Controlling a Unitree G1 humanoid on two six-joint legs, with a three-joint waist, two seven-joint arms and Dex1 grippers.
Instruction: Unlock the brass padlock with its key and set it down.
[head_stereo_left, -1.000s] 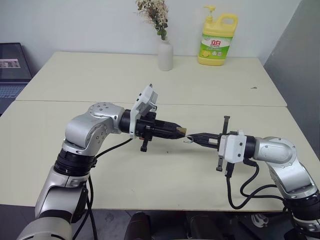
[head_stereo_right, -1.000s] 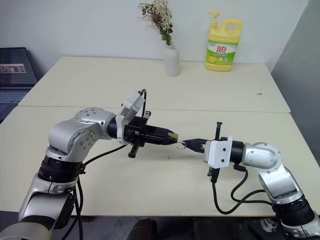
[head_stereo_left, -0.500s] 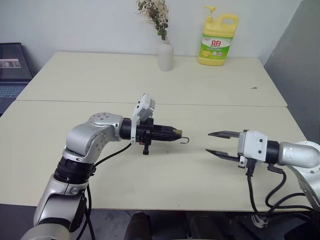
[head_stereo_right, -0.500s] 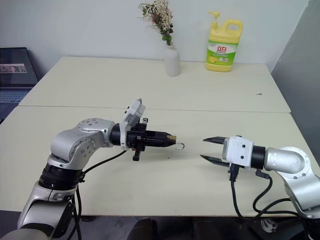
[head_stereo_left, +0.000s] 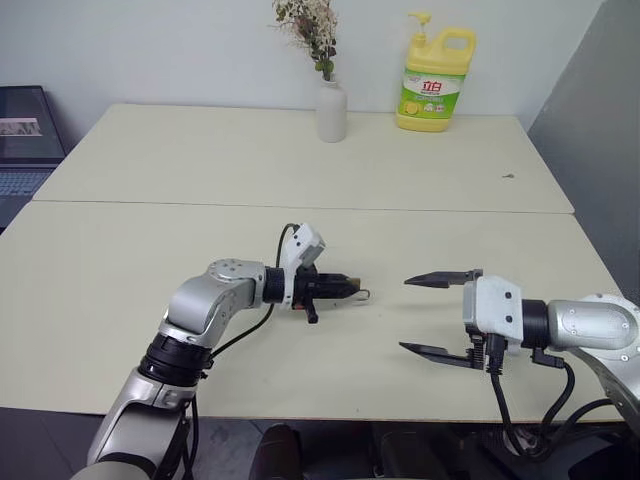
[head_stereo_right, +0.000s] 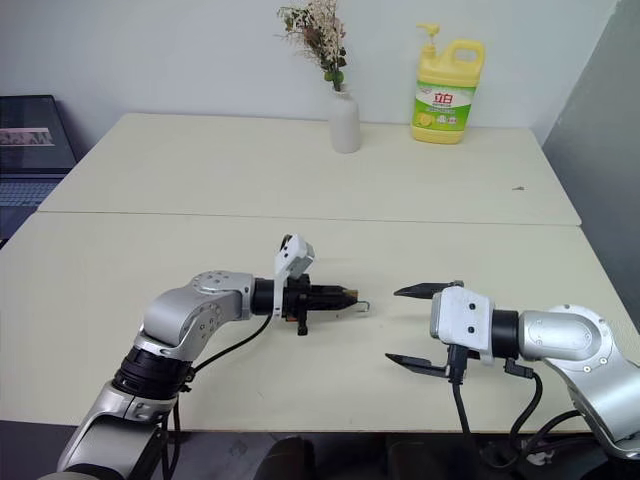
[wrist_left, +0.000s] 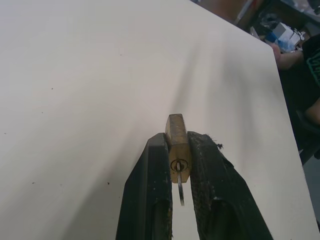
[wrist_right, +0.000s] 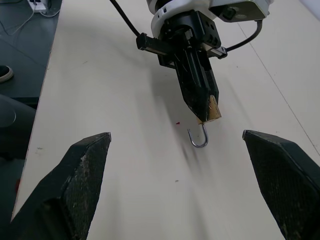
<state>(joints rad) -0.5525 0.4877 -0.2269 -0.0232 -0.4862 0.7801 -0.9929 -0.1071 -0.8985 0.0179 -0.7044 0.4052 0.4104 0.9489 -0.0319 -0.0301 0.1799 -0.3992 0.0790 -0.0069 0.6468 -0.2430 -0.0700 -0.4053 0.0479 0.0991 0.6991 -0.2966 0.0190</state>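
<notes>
A cream-coloured bench (head_stereo_left: 120, 260) fills the scene. On the left, the left tool (head_stereo_left: 345, 290) reaches toward the middle, low over the bench, its two black fingers (wrist_left: 150, 200) clenched on the brass padlock (wrist_left: 178, 150). The small golden body is pinched between the fingertips, and the thin silvery shackle (wrist_right: 198, 137) sticks out past them as an open hook, pointing toward the other arm. To the right, well apart from the padlock, the right tool (head_stereo_left: 437, 315) faces it with its two fingers spread wide, released and holding nothing. At the far edge of the bench stand a white vase (head_stereo_left: 331, 110) with dried flowers and, further right, a yellow detergent bottle (head_stereo_left: 434, 80).
</notes>
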